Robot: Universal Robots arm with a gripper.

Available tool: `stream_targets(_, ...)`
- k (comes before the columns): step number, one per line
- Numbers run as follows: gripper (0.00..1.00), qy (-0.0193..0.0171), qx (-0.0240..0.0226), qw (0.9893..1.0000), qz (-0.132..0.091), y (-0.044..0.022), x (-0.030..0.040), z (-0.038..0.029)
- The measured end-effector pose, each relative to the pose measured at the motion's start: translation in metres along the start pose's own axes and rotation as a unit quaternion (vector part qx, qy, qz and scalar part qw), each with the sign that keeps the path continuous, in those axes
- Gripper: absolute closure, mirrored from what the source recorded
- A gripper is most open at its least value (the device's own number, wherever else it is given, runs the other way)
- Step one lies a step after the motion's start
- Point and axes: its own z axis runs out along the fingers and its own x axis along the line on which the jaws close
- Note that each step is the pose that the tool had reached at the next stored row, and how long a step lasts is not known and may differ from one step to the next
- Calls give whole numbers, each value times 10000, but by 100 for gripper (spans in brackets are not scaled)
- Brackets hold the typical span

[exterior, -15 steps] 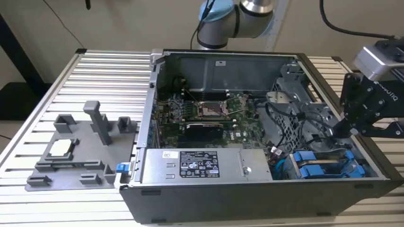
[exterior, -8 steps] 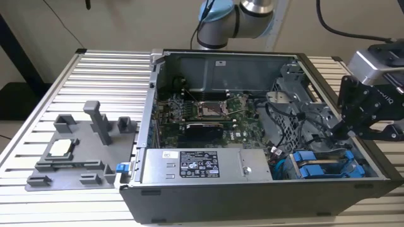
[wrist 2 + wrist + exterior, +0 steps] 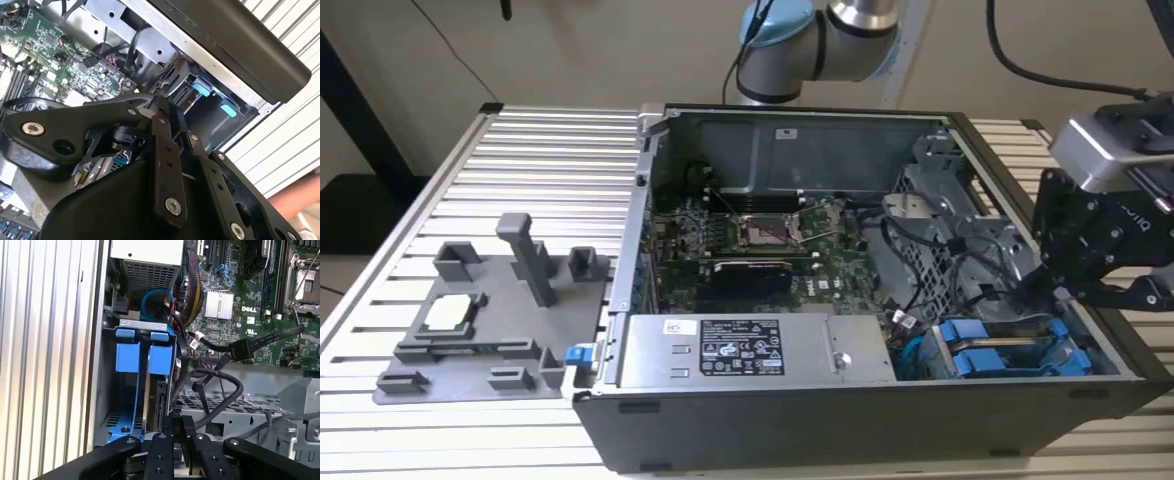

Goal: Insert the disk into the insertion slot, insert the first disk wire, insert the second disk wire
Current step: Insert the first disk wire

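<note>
my tool point(image 3: 1025, 296), at the exterior view's lower right, is pinched shut just beside the disk point(image 3: 161, 360) seated in the insertion slot point(image 3: 134, 324).

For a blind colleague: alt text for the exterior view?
The arm's tool hangs over two blue drive carriers seated in an open grey computer case, at the exterior view's right. The case lies on a slatted metal table, motherboard exposed; a grey fixture sits toward the exterior view's left.
</note>
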Motion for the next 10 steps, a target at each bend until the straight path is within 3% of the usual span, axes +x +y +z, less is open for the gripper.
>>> stream_targets(3, 81, 14, 26, 10000, -1, 21, 31, 8)
stream_targets(7, 81, 37, 152, 9999, -11, 35, 42, 27)
stream_targets(10, 81, 42, 188, 9998, -14, 33, 43, 46)
